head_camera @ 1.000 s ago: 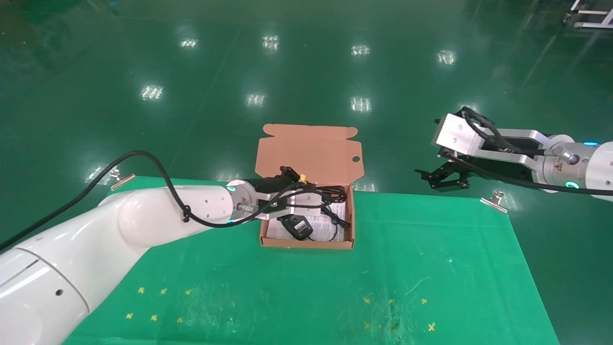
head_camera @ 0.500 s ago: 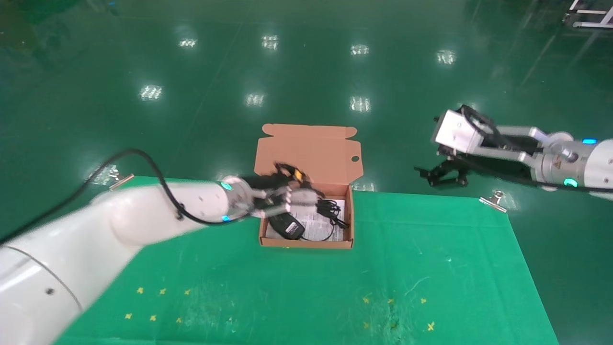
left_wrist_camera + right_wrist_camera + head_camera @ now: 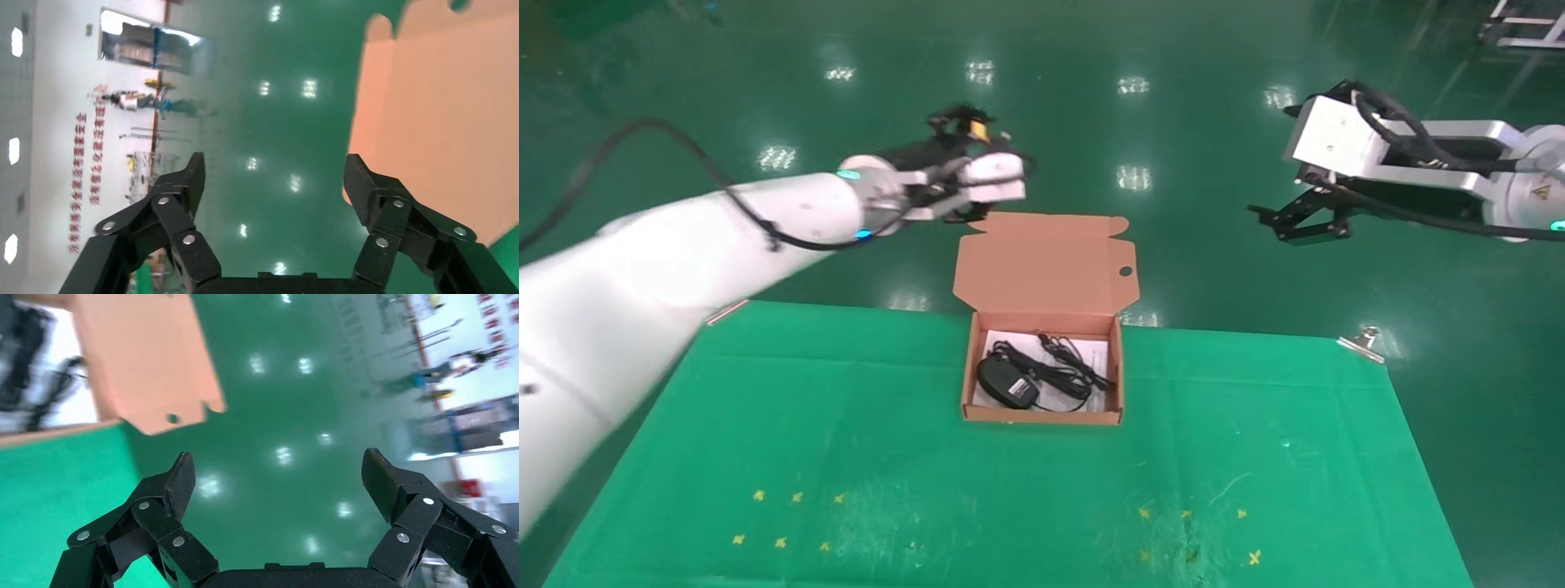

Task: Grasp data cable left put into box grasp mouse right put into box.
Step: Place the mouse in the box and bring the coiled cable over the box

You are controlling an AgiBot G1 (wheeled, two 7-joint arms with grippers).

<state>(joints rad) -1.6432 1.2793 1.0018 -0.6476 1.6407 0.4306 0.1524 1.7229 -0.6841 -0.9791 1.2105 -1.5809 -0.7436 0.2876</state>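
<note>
Down inside the box (image 3: 1042, 415), well below and nearer than either claw, the mouse (image 3: 1007, 384) lies against one wall on the white sheet (image 3: 1094, 356), and the data cable (image 3: 1068, 367) sits in a loose black tangle just beside it, the two touching or nearly so. From where I stand I can't cleanly separate the mouse's own cord from the coil. The lid (image 3: 1046, 263) stands up at the far side.

Above and off that lid's upper corner hangs the left gripper (image 3: 971, 214), high over the floor, beyond the table edge; its wrist view shows the jaws spread wide with nothing between them. The right gripper (image 3: 1307, 222) is well off on the other side, also raised past the table (image 3: 1254, 457), jaws likewise wide and empty.

Both items look packed, so I'd judge the placing steps finished and the arms clear. Nothing more seems called for beyond parking; a further reach would only risk snagging the cords or knocking the flap.
</note>
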